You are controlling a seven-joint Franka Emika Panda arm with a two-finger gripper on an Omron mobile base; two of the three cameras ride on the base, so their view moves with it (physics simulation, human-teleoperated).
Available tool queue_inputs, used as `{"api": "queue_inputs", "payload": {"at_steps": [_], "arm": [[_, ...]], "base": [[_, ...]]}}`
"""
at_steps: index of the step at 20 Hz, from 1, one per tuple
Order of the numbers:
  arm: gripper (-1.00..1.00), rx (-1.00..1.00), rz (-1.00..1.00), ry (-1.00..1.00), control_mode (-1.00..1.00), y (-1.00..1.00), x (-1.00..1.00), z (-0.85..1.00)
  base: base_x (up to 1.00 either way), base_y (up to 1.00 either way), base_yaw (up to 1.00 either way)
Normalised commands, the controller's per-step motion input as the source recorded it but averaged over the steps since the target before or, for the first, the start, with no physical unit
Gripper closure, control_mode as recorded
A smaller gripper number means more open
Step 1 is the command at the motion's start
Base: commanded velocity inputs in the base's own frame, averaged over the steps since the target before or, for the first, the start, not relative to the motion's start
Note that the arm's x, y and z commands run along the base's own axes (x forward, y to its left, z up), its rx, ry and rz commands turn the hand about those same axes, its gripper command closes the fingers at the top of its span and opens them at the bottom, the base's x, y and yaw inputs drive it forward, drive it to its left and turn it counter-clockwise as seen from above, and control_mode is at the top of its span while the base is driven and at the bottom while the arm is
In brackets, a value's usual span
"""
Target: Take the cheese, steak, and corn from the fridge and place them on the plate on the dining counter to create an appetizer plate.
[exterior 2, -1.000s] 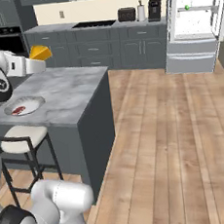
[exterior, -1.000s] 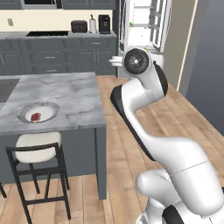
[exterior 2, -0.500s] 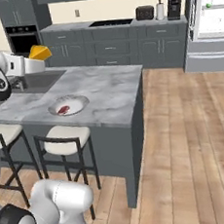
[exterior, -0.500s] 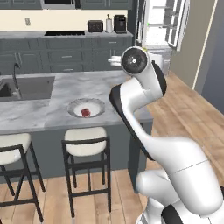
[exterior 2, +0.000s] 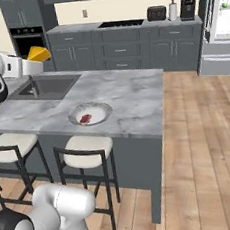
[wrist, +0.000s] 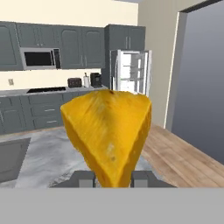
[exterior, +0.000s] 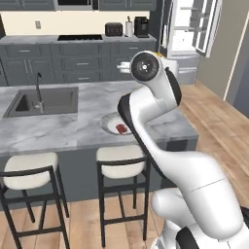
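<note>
Even, bright rendered light, soft faint shadows, no glare, slightly soft low-resolution detail.

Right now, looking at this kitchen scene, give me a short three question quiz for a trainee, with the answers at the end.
1. True or false: the tool is shut on the cheese.
2. Multiple choice: what lies on the plate? A) the corn B) the steak C) nothing
3. Fill in: the plate sits on the dining counter, above the ____ nearest the counter's end.

Key
1. True. The yellow wedge sits between the two fingertips.
2. B. The steak, a dark red lump, rests on the plate's white centre.
3. Stool.
</note>
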Motion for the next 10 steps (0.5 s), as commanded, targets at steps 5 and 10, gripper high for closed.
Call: {"api": "queue_inputs", "payload": {"at_steps": [5, 10], "arm": [[1.0, 0.0, 0.0, 0.0, 1.0, 0.0, 0.0, 0.0], [1.0, 0.0, 0.0, 0.0, 1.0, 0.0, 0.0, 0.0]], "base": [[0.21, -0.34, 0.0], [0.24, -0.32, 0.0]]}}
